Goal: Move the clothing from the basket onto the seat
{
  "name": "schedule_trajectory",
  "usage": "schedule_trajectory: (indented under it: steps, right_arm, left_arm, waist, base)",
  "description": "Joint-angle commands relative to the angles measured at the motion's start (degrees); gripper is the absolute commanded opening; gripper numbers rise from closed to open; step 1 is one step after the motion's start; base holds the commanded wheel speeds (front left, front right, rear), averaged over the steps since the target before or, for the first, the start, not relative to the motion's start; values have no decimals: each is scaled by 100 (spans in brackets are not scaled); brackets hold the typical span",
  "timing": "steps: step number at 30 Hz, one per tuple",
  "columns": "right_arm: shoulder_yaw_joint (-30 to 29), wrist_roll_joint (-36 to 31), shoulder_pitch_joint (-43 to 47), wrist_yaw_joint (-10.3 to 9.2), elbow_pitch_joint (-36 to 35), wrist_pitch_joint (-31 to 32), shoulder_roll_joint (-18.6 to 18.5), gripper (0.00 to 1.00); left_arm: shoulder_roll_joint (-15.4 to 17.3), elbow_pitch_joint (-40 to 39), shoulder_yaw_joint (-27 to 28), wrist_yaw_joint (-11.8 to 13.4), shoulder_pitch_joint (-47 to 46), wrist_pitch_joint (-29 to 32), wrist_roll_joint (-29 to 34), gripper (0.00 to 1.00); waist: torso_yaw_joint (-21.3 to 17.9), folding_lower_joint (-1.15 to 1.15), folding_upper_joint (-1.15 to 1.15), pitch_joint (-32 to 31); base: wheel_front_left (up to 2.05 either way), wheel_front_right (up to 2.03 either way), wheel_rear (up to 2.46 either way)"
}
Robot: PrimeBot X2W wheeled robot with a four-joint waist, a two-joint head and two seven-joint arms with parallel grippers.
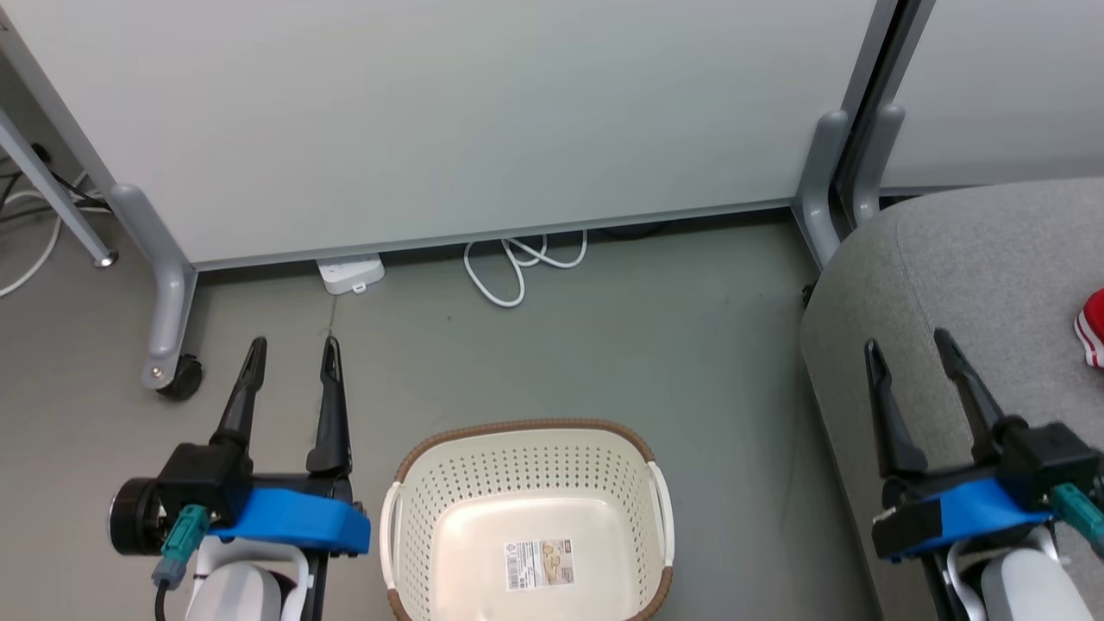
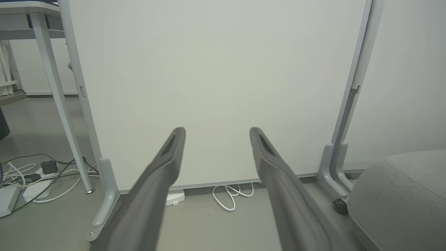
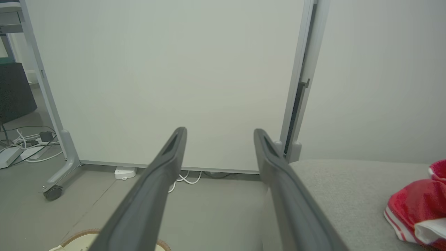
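At the far left, a tangle of cables and plugs point(image 2: 45, 169) lies on the grey floor point(image 1: 655, 345) beside a slanted metal leg. Next comes the grey foot of a large pale partition panel point(image 1: 448, 121), ending in a black caster point(image 1: 181, 377). Just right of that caster, the left claw point(image 1: 294, 345) points toward the panel with its two dark fingers spread apart and nothing between them. It is above the floor, left of the basket. Beyond its fingertips, a small white box point(image 1: 350, 273) sits at the panel's lower edge, and further right a loop of white cable point(image 1: 517, 263) curls out from under the panel.

The basket point(image 1: 526, 426) stands on the floor in the lower middle of the head view, between the two arms. It is cream with rows of small holes and a brown rim, and a printed label point(image 1: 539, 564) lies flat on its floor.

To the right, past two more grey panel feet, is the seat point(image 1: 949, 259), a broad grey cushion with a rounded edge. The right claw point(image 1: 907, 341) shows over the seat's left part, fingers likewise parted and gripping nothing. The clothing point(image 1: 1094, 328) lies on the seat at the far right, well apart from the basket and to the right of the right claw. It is a red bundle with thin white stripes along one hem.
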Motion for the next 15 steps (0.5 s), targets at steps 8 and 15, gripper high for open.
schedule_trajectory:
  steps: [8, 15]
  right_arm:
    - [-88, 64, 635, 1, 97, -4, 183, 100]
    - [-123, 110, 831, 1, 185, -4, 262, 100]
  left_arm:
    - [-126, 78, 209, -166, 451, -27, 107, 100]
    - [-180, 172, 235, -247, 615, -27, 167, 100]
  waist:
    - [76, 1, 0, -346]
    - [114, 1, 0, -468]
  base:
    - [0, 0, 0]
    - [0, 0, 0]
